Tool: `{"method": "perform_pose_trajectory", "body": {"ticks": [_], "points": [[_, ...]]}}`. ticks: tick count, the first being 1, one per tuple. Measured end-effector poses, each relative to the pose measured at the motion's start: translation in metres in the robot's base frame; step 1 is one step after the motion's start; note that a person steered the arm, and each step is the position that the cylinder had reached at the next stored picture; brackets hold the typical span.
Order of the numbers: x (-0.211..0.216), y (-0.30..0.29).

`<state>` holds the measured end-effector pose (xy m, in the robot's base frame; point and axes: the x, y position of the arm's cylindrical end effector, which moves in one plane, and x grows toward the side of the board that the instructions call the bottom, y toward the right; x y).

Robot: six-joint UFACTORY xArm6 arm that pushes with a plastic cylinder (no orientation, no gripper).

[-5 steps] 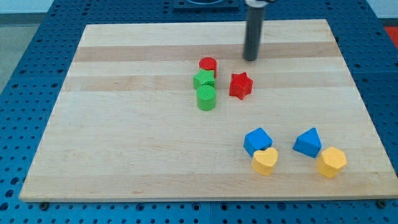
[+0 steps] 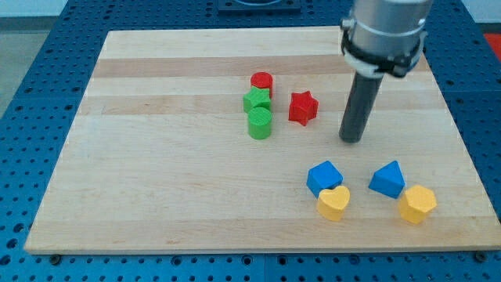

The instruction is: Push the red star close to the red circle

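Observation:
The red star [image 2: 303,107] lies near the middle of the wooden board [image 2: 156,180]. The red circle [image 2: 261,81] sits a short way to its upper left, touching a green star [image 2: 256,100]. My tip [image 2: 351,140] rests on the board to the right of and slightly below the red star, a clear gap away from it. The rod and the arm's grey end rise above it toward the view's top right.
A green cylinder [image 2: 260,123] sits just below the green star. Lower right hold a blue cube [image 2: 323,177], a yellow heart [image 2: 334,203], a blue triangular block [image 2: 388,179] and a yellow hexagon [image 2: 417,204]. Blue perforated table surrounds the board.
My tip has moved from above the red star, near the view's top, down and to the right, to the star's lower right. No block has moved.

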<state>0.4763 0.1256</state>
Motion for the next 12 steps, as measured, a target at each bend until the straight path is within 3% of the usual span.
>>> {"method": "perform_pose_trajectory", "body": {"ticks": [1,2,4,5,7,9,11,12], "points": [[0.026,-0.013],[0.006,-0.029],[-0.143,-0.076],[-0.153,-0.078],[-0.14,-0.078],[-0.059,-0.034],[-0.067,-0.047],[-0.103,-0.072]]}}
